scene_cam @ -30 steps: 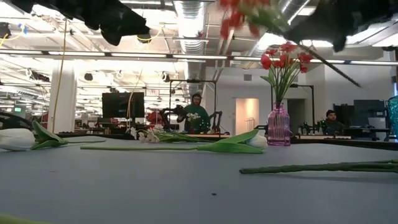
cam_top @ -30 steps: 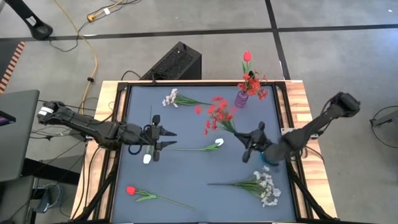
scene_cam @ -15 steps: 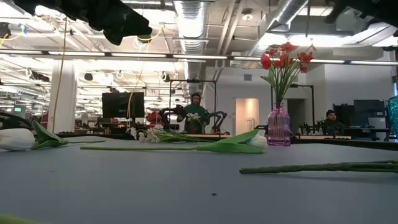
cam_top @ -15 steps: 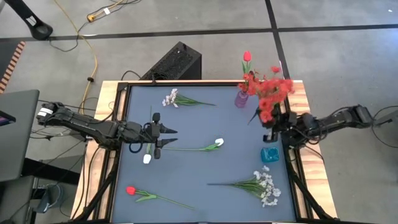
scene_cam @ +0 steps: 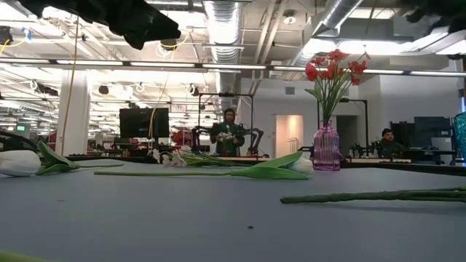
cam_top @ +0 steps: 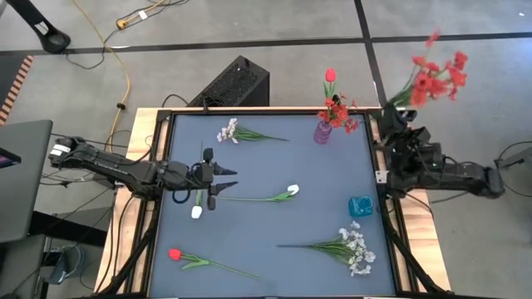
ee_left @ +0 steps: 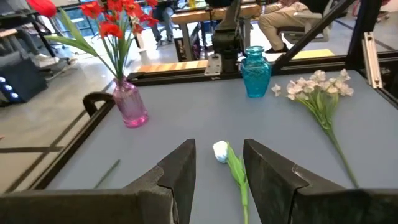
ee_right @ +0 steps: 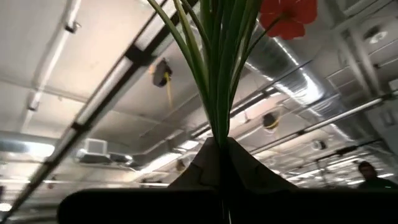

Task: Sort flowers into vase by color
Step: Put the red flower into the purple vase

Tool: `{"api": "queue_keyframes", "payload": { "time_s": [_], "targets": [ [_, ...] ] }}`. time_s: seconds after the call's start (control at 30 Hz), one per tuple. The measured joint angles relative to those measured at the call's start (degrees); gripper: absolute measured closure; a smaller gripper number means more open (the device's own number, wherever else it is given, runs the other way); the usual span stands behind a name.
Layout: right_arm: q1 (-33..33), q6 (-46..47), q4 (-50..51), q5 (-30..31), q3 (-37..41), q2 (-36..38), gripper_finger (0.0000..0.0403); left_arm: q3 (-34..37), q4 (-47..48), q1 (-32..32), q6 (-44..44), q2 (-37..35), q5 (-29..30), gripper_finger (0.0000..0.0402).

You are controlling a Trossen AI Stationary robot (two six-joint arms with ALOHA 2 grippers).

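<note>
My right gripper (cam_top: pixel 397 124) is shut on a red blossom spray (cam_top: pixel 436 73) beyond the table's right edge, and the blossoms (ee_right: pixel 289 12) stand above it. The pink vase (cam_top: pixel 322 131) at the far right holds red flowers. My left gripper (cam_top: pixel 226 181) hovers open at the table's left. Its fingers are well above a white tulip (ee_left: pixel 221 151), which lies flat on the table (cam_top: pixel 293 190). A second white tulip (cam_top: pixel 196 212), a red tulip (cam_top: pixel 175 254) and two white sprays (cam_top: pixel 353 247) (cam_top: pixel 229 130) also lie flat. My right gripper pinches the spray's bundle of thin green stems (ee_right: pixel 217 134) between its two fingers. The fingers slant upward and lie along the stems. The spray is lifted clear of the table and fans out above the fingertips.
A blue vase (cam_top: pixel 360 206) stands near the right edge, seen also in the left wrist view (ee_left: pixel 255 73). A black box (cam_top: pixel 237 83) sits behind the table's far edge. People and desks show in the room beyond (scene_cam: pixel 229 131).
My right gripper has swung from the table's middle toward and past its right edge and upward. It has tipped from roughly level to slanting up. The red spray went with it and now stands above it, off the table.
</note>
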State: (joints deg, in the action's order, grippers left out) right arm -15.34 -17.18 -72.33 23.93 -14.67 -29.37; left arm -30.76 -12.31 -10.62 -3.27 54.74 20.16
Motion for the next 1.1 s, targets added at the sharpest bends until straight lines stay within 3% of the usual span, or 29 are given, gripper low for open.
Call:
{"api": "queue_keyframes", "payload": {
  "time_s": [0.33,0.53,0.77,1.1],
  "targets": [
    [-26.64,17.05,4.40,-7.30,-8.39,-11.82,0.0375,0.00,1.68,0.75,2.49,0.00,-1.77,0.0276],
    [-38.27,28.21,5.50,-13.52,-9.96,-20.45,0.0375,0.00,4.01,0.75,2.55,0.02,-1.77,0.0276],
    [-42.38,32.31,1.38,-14.60,-10.24,-31.17,0.0375,0.00,5.13,0.75,2.64,0.02,-1.88,0.0276],
    [-42.08,35.21,-4.71,-14.56,-10.28,-43.01,0.0375,0.00,6.85,0.75,2.08,0.02,-1.61,0.0276]
  ]
}}
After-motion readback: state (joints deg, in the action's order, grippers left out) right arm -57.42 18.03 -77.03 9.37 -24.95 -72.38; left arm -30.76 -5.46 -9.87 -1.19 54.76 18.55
